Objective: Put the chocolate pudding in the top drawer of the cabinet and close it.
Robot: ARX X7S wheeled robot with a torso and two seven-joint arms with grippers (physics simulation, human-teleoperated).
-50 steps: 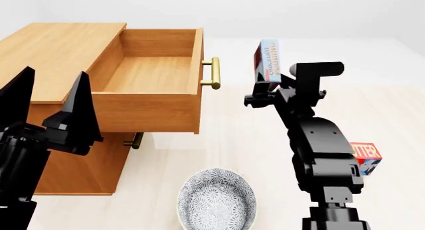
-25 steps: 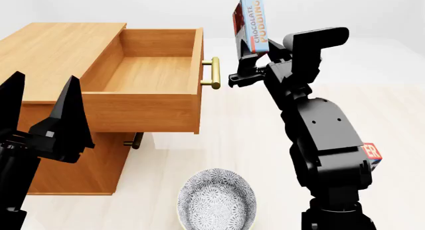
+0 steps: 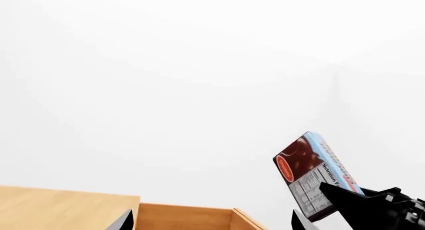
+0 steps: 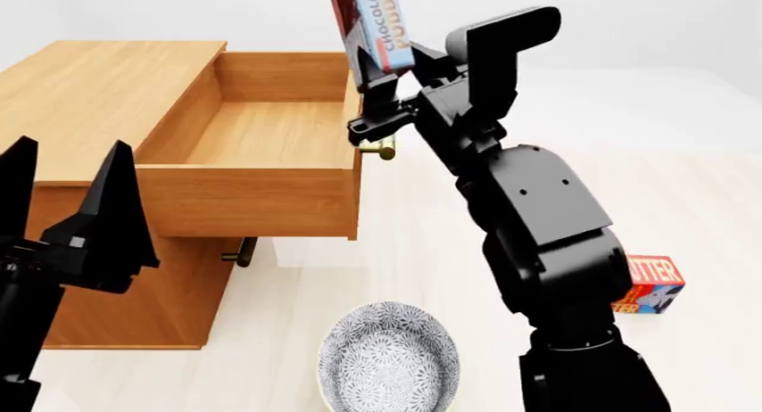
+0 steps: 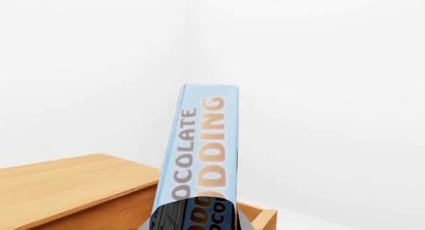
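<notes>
The chocolate pudding, a thin carton with a pale blue spine, stands upright in my right gripper, which is shut on its lower end. It hangs above the front right corner of the open top drawer of the cabinet. Nothing shows on the drawer's visible floor. The right wrist view shows the pudding in my right gripper, above the drawer rim. My left gripper is open in front of the cabinet's left side. Its wrist view shows the right gripper and the pudding beyond the drawer.
A patterned bowl sits on the floor in front of me. A butter box lies to the right, partly behind my right arm. The lower drawer's brass handle pokes out under the open drawer. The top drawer's handle is mostly hidden.
My right arm has risen and swung left with the pudding, from right of the brass handle to above the drawer's front corner. The left gripper has dropped slightly.
</notes>
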